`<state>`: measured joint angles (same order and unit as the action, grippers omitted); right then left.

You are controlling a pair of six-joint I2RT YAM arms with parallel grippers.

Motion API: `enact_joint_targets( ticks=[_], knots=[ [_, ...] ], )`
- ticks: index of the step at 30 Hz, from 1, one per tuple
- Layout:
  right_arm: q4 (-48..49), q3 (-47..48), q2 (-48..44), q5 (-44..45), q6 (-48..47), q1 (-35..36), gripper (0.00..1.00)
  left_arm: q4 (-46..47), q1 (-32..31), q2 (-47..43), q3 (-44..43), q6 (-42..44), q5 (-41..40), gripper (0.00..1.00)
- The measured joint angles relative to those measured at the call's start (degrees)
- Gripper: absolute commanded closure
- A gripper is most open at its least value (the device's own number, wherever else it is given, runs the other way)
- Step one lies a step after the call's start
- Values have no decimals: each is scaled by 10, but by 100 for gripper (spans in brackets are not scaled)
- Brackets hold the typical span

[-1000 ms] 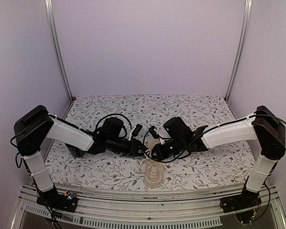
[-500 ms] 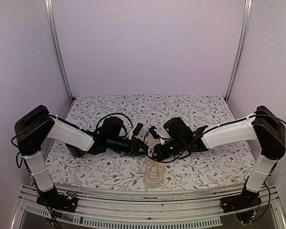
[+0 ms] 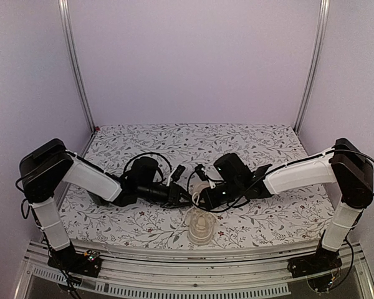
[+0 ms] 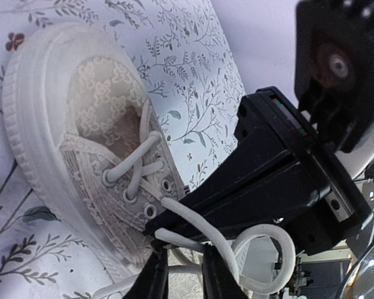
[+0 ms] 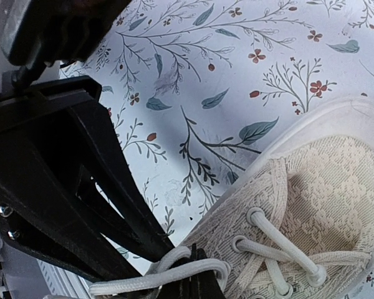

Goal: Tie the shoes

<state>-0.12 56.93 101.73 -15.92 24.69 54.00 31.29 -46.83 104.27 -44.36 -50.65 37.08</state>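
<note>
The cream sneaker point(image 3: 201, 227) sat on its sole at the middle of the near edge of the flower-patterned bench point(image 3: 268, 215). Its pale laces point(image 4: 134, 165) were threaded through the eyelets, with the loose ends lifted off the upper. The right fingers point(image 5: 193, 288) were pressed together on a strand of those laces — a loop curled out beside them. The left fingers point(image 4: 151, 280) stood narrowly apart with a strand crossing between them; whether they pinched it could not be told. The two arms met tip to tip just above the sneaker's middle.
</note>
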Motion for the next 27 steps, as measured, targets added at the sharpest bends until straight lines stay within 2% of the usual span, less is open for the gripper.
enact_joint_targets(
  ticks=[7, 13, 20, 24, 27],
  knots=[
    [1, 0, 0, 8, 0, 0, 98, 36, -3, 19, 4, -23, 16, 79],
    [1, 0, 0, 10, 0, -1, 98, 57, -4, 26, 4, -37, 26, 70],
    [2, -3, 0, 11, 1, -1, 98, 70, -4, 26, 5, -41, 24, 69],
    [2, -3, 0, 11, 1, -1, 98, 72, -4, 26, 6, -43, 23, 73],
    [3, -3, 0, 11, 2, -1, 98, 77, -4, 26, 7, -45, 22, 69]
  ],
)
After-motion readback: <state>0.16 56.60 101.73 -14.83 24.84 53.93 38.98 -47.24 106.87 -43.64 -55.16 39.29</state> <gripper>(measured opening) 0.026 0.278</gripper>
